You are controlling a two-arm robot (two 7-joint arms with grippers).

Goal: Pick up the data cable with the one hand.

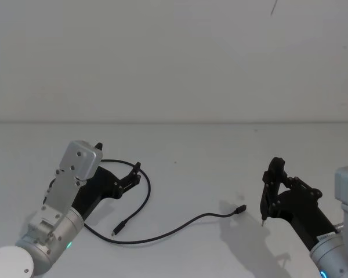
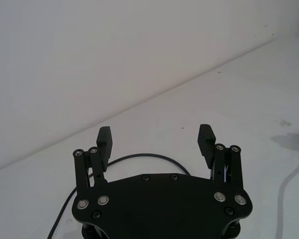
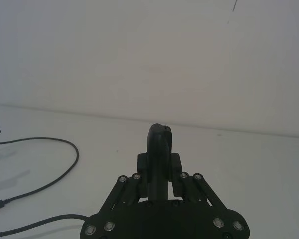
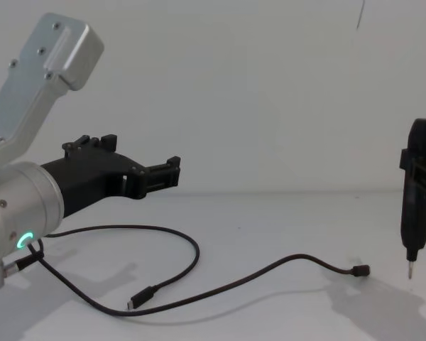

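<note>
My left gripper (image 2: 157,142), fingers wide, hovers above data cable (image 1: 191,220) loop: drop low, straddle, pinch centred. Right gripper (image 1: 274,176) parked w/ rod tool (image 4: 412,213) clamped.

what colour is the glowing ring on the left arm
Green; the ring shows best in the chest view.

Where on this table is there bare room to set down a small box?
The widest bare patch of table lies between the wall, the left gripper and the right gripper, behind the data cable. Crowded: around the left gripper, where the cable loops, and near the plug beside the right gripper's rod tool.
</note>
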